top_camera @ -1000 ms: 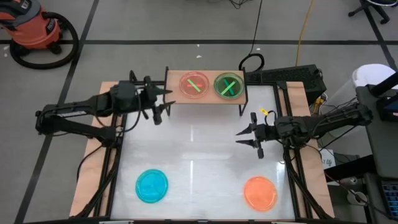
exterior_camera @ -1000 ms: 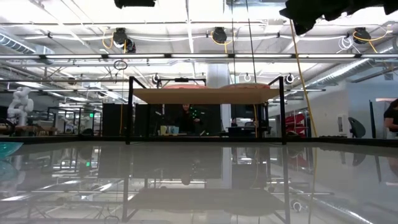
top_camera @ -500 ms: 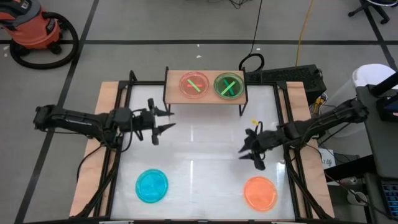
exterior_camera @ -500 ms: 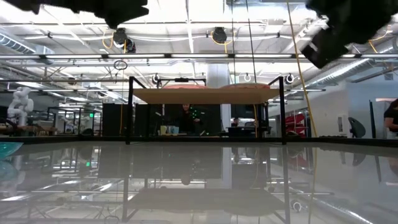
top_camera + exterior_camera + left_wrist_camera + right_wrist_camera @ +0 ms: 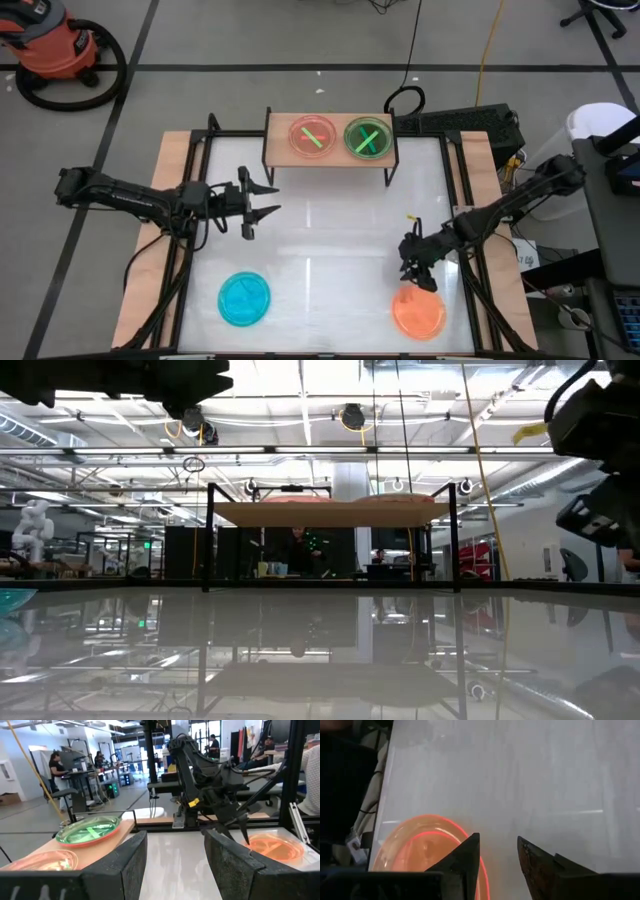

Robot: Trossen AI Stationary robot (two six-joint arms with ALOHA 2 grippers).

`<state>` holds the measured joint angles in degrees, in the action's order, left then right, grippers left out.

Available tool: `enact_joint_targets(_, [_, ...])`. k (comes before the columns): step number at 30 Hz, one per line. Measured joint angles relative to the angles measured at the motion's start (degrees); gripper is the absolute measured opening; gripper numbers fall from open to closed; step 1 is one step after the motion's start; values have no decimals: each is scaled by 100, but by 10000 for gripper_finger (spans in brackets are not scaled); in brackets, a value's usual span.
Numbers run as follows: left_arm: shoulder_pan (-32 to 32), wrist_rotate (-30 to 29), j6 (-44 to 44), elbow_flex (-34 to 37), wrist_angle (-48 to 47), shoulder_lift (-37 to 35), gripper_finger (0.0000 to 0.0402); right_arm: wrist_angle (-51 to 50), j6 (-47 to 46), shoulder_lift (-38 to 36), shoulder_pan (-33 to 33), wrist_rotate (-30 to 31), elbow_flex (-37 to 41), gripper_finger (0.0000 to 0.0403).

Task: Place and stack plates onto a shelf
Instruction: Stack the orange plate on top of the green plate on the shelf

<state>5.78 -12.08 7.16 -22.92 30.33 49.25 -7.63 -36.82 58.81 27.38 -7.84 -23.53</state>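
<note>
On the light-wood shelf (image 5: 330, 155) at the table's far edge lie a pink plate (image 5: 311, 136) and a green plate (image 5: 367, 138). In the left wrist view the green plate (image 5: 89, 829) rests on a reddish one. A blue plate (image 5: 244, 298) and an orange plate (image 5: 418, 310) lie flat on the white table near its near edge. My left gripper (image 5: 272, 197) is open, held level over the table's left half and pointing right. My right gripper (image 5: 415, 280) is open and tips down over the orange plate's far rim (image 5: 427, 822). I see no touch.
Black frame rails run along the table's left and right sides. The shelf stands on thin black legs (image 5: 209, 538), with open space beneath it. The white tabletop (image 5: 330, 240) between the two arms holds nothing. People and desks show in the room beyond.
My left gripper has drawn back from the shelf's left end toward the near edge and stays open. My right gripper has moved from the table's middle right toward the near edge, tipping downward, and now stands over the orange plate's far rim. No plate has moved.
</note>
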Motion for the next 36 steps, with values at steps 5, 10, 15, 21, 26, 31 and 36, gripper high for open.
enact_joint_targets(5, [0, 0, -89, 0, -10, 6, 204, 163, -147, 132, 228, 13, 111, 114])
enact_joint_targets(10, [0, 0, -92, 0, -44, 28, 204, 1127, -303, 446, 460, 21, 336, 114])
enact_joint_targets(15, [0, 0, -94, 0, -55, 31, 204, 1223, -514, 825, 629, 35, 374, 114])
enact_joint_targets(21, [0, 0, -158, 0, -57, 31, 204, 1318, -505, 1118, 655, 45, 372, 114])
enact_joint_targets(26, [0, 0, -192, 0, -65, 31, 204, 1356, -460, 1217, 655, 48, 366, 114])
enact_joint_targets(31, [0, 0, -191, 0, -68, 31, 204, 1330, -454, 1217, 653, 48, 366, 95])
enact_joint_targets(36, [0, 0, -197, 0, -109, 31, 204, 1298, -399, 1221, 653, 33, 366, 55])
